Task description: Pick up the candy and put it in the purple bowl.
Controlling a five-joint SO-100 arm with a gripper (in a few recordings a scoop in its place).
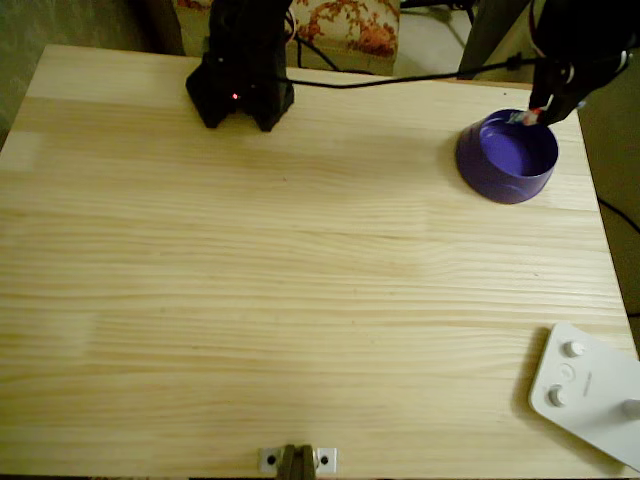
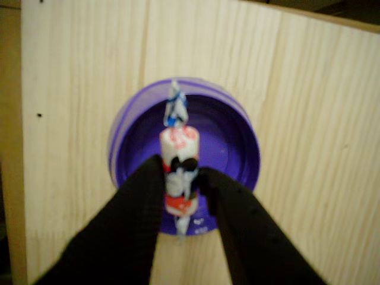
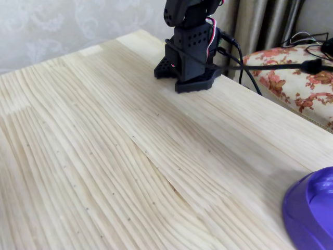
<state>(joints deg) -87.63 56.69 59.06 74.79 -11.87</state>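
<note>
Two black fingers (image 2: 148, 202) of the gripper (image 2: 179, 189) are pinched on the candy (image 2: 178, 155) in the wrist view, one on each flank of its lower half. The candy stands lengthwise between them, its upper body and one twisted end sticking out past the fingertips toward twelve o'clock, its other twisted end poking out below toward six o'clock. Behind the candy lies the purple bowl (image 2: 237, 148), its paler inside directly under the sweet, so the candy hangs over the bowl's hollow and not over the bare wooden table (image 2: 320, 119); whether it touches the bowl's floor cannot be told from here. In the overhead view the gripper (image 1: 537, 112) reaches in from the one o'clock corner of the picture, and the candy (image 1: 524, 118) shows as a small pale speck with a red mark at the bowl's rim, at about one o'clock on the bowl (image 1: 490, 165). The bowl itself sits near the table's far right edge. The arm's black base (image 1: 240, 85) stands at the far edge, at roughly eleven o'clock in that view, well apart from the bowl. A white device with round buttons (image 1: 590, 395) lies at the five o'clock corner. In the fixed view the bowl (image 3: 307, 213) shows at five o'clock, the base (image 3: 190, 57) at twelve.
</note>
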